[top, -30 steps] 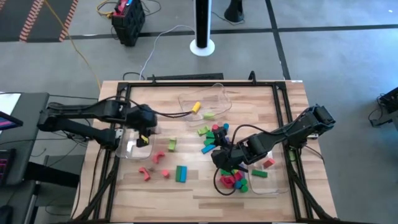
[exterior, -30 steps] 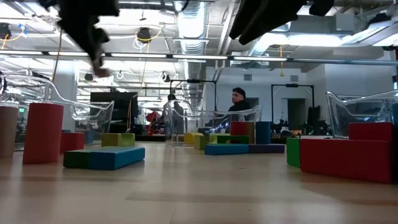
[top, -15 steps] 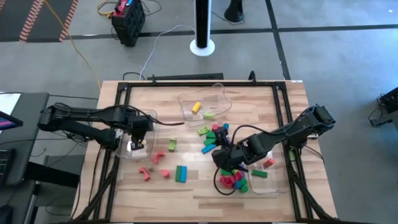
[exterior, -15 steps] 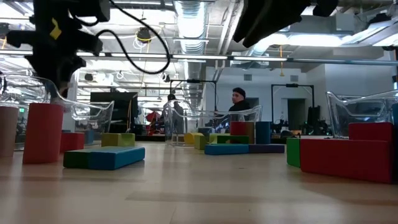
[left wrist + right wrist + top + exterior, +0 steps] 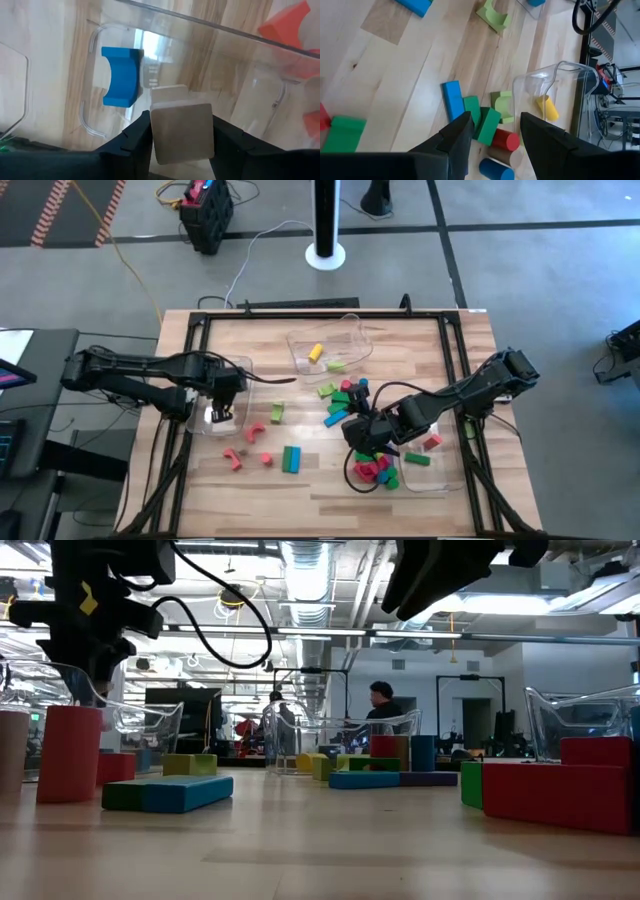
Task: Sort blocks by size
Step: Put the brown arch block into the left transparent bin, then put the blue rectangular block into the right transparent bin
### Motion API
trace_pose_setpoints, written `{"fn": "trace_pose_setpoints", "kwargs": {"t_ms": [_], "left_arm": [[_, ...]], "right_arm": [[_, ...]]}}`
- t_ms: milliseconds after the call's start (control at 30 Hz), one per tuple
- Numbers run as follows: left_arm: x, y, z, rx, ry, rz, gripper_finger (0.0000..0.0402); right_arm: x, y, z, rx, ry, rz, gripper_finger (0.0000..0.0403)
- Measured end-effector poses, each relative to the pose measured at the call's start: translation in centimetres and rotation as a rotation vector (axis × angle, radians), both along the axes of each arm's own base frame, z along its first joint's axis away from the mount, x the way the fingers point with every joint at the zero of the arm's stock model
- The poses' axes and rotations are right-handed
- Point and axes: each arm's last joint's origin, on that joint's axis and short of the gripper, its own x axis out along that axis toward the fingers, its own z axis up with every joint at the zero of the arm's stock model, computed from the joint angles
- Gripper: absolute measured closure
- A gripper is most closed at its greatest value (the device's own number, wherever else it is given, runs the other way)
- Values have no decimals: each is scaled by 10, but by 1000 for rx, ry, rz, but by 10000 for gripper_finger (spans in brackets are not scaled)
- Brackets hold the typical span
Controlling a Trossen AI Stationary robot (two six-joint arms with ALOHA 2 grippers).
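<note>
L gripper is hanging over the clear bin at the counter's left edge, having come down from higher over the bin 1 s ago. Its fingers are sitting either side of a tan block, w/ a blue arch lying in the bin below; can't tell if they're gripping or letting go. R gripper is hovering unchanged over the block pile mid-counter, fingers apart, holding nothing.

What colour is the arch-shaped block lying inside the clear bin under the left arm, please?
Blue: the arch block shows best in the left wrist view.
</note>
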Motion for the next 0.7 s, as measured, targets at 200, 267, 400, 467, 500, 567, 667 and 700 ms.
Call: {"fn": "trace_pose_setpoints", "kwargs": {"t_ms": [200, 267, 400, 467, 500, 567, 667, 700], "left_arm": [[0, 0, 0, 12, 1, 3, 231], [0, 1, 0, 18, 1, 4, 230], [0, 2, 0, 62, 4, 15, 229], [-1, 2, 1, 77, 3, 18, 229], [-1, 2, 1, 80, 2, 21, 229], [0, 2, 1, 81, -3, 23, 229], [1, 2, 1, 82, -14, 27, 229], [1, 2, 1, 82, -18, 27, 229]], "right_arm": [[0, 0, 0, 9, -2, -10, 200], [-1, 0, 0, 12, 0, -15, 200], [-1, 0, -1, 20, 6, -21, 200], [-2, 0, -1, 23, 8, -24, 200], [-2, 0, -1, 25, 11, -27, 200], [-2, 0, -1, 31, 13, -28, 200], [-2, 0, -2, 42, 17, -22, 200], [-2, 0, -2, 42, 17, -22, 200]]}}
